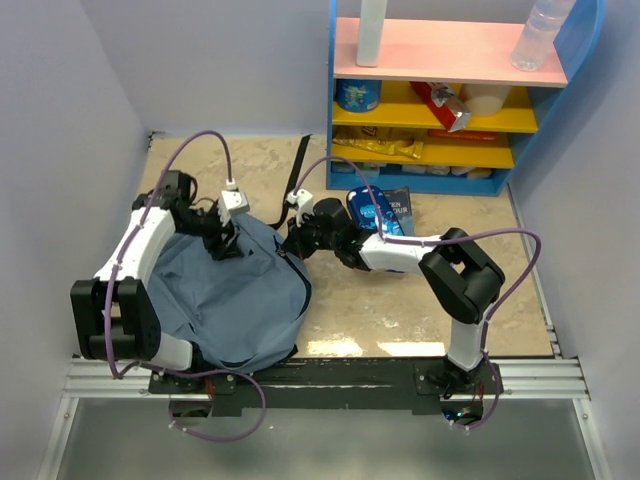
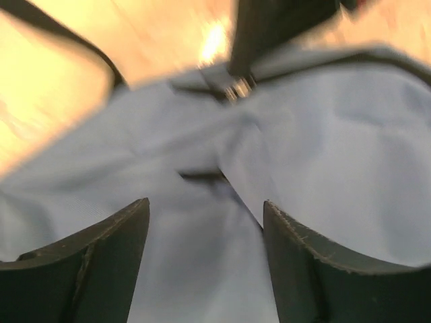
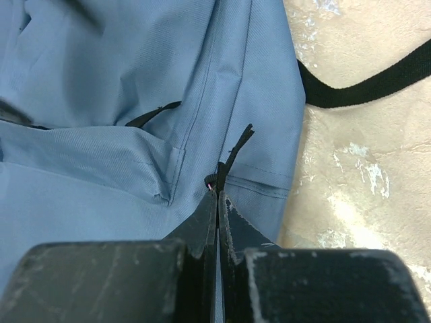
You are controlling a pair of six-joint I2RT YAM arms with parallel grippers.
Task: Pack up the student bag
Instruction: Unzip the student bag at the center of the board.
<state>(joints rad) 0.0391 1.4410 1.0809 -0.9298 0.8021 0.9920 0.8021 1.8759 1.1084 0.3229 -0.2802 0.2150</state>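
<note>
2 grippers at student bag: left gripper spread just above fabric, right gripper pinching black tab @ seam.

Bare tabletop at three o'clock of student bag; blocked at two by blue packet, shelf unit beyond, black strap at one.

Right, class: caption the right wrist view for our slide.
Shut right gripper pinches a black pull tab on the blue bag.

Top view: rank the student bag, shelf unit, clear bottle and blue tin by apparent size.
1. shelf unit
2. student bag
3. clear bottle, cropped by the frame
4. blue tin, only slightly smaller than the bottle, so unsure
</note>
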